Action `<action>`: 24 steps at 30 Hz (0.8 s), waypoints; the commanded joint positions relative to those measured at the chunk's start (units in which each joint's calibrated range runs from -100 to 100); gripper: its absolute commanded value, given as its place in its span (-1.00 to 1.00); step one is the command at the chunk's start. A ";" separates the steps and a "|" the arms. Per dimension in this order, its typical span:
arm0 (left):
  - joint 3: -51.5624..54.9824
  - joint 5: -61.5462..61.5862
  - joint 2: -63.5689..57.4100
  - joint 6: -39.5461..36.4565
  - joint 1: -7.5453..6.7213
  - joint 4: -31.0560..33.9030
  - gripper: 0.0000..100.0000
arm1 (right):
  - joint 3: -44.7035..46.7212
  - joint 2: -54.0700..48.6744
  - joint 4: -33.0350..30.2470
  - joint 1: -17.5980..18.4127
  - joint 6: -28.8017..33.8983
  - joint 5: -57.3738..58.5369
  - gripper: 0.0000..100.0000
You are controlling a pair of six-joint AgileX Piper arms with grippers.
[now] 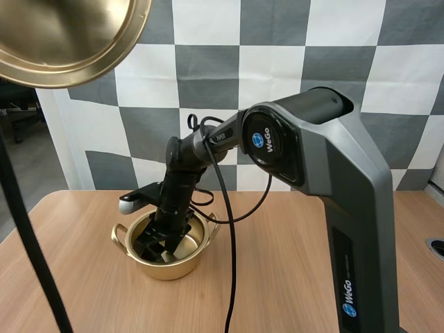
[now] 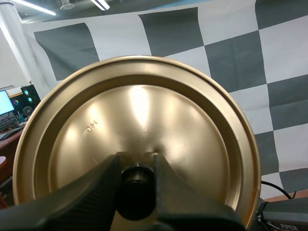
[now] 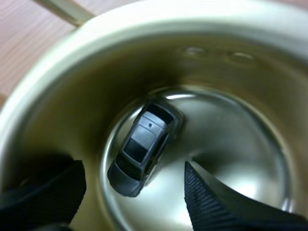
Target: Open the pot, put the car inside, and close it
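The gold pot (image 1: pixel 125 240) stands open on the wooden table, left of centre. My right gripper (image 1: pixel 161 250) reaches down into it, fingers apart. Seen from the right wrist, a small dark toy car (image 3: pixel 142 147) lies on the pot's shiny floor (image 3: pixel 231 159), free between the two open fingers (image 3: pixel 216 202) and touched by neither. The gold lid (image 1: pixel 62 38) hangs high at the upper left. In the left wrist view my left gripper (image 2: pixel 136 185) is shut on the lid's black knob (image 2: pixel 135 191), with the lid's (image 2: pixel 139 110) top face turned to the camera.
The wooden table (image 1: pixel 291 277) runs wide around the pot. My right arm's grey body (image 1: pixel 333 208) rises at the right of the table. A round fitting (image 1: pixel 437 248) sits at the table's right edge.
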 commanded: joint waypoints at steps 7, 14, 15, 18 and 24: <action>-0.01 0.04 -0.04 0.18 0.03 -0.06 -1.00 | -0.06 -0.05 -0.24 0.25 -2.78 -0.34 1.00; -0.01 0.04 -0.04 0.18 0.03 -0.06 -1.00 | -0.06 -2.51 -4.21 0.25 -2.56 -4.53 1.00; -0.01 0.04 -0.04 0.18 0.03 -0.06 -1.00 | -0.06 -3.26 -4.77 0.25 -2.42 -5.55 1.00; -0.01 0.04 -0.04 0.18 0.03 -0.06 -1.00 | -0.06 -5.75 -5.54 0.25 -1.82 -8.17 1.00; -0.01 0.04 -0.04 0.18 0.03 -0.06 -1.00 | -0.06 -11.43 -7.73 0.25 -1.14 -8.81 1.00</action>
